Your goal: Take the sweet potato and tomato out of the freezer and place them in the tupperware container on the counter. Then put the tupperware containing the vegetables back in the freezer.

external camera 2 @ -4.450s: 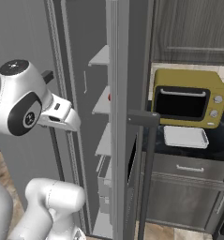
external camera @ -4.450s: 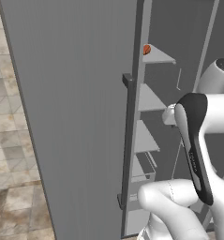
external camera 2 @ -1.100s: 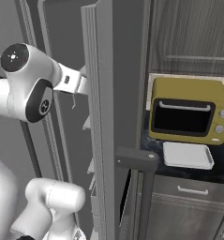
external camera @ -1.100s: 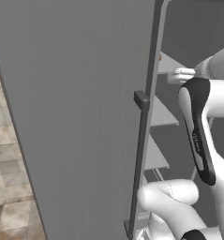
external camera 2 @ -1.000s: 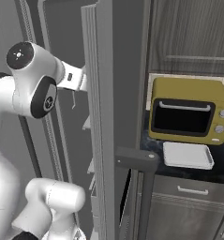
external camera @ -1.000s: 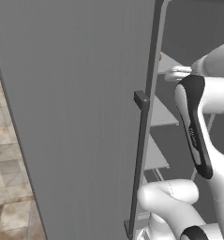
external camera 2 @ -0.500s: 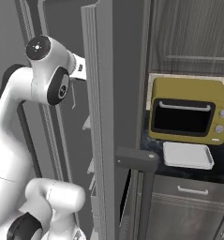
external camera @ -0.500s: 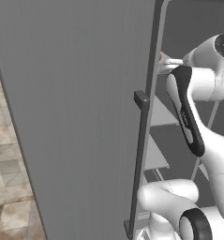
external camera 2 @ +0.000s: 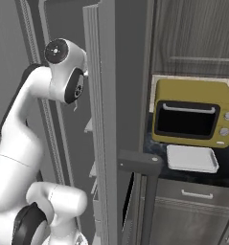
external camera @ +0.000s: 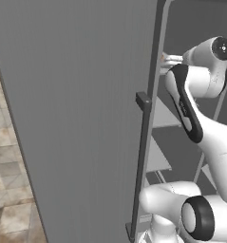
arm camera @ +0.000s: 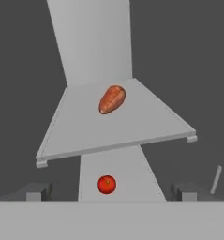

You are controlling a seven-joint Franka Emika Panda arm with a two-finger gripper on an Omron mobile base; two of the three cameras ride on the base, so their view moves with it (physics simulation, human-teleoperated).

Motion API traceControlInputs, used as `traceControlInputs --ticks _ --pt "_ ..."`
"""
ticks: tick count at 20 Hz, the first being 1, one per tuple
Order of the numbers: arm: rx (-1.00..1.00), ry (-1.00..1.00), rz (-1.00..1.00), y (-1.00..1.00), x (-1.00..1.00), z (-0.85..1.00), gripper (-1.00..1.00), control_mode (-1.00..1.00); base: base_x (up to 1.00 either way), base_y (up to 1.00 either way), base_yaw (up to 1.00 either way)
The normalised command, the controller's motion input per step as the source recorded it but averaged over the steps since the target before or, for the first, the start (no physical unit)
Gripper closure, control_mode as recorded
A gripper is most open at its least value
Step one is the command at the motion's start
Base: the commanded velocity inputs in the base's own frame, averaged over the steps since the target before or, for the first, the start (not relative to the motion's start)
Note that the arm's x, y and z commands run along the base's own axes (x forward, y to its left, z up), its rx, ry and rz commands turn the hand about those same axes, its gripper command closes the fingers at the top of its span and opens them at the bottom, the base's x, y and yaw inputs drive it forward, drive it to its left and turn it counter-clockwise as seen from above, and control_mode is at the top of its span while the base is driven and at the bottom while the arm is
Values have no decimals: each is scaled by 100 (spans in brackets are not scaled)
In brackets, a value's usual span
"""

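through the hand view i see the sweet potato [arm camera: 112, 99] lying on a pale grey shelf [arm camera: 132, 126] inside the freezer [external camera: 77, 118], about mid-shelf and toward its far side, its long axis tilted. the tomato [arm camera: 107, 184] sits on a lower surface just under that shelf's near edge, well apart from the sweet potato and almost directly below it in the picture. my end effector [arm camera: 111, 192] looks along toward both; its two finger tips [arm camera: 38, 191] stand far apart at the bottom corners of the hand view, so it is spread wide with nothing between them, and it touches neither vegetable. in the left base view the big grey freezer door takes up most of the left side, with its dark bar handle [external camera: 141, 161] running down its edge, and my white arm [external camera: 200, 123] reaches past that edge into the compartment, where pale shelves show behind it. in the right base view the arm bends up and into the freezer behind the door's edge. to the right of the freezer, the tupperware container [external camera 2: 191, 158] rests flat on the dark worktop [external camera 2: 156, 152], just in front of the mustard-yellow microwave [external camera 2: 192, 112], and looks empty from here.
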Motion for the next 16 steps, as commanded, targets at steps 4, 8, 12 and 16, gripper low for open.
traceControlInputs --ticks 4,8,12,16 --pt "1 -7 0 -21 43 0 -100 -100 0 0 0" --pt "6 -4 0 -33 27 0 -100 -100 0 0 0" --pt "11 -1 0 -31 34 0 -100 -100 0 0 0" --pt "14 0 0 -14 50 1 -100 -100 0 0 0"
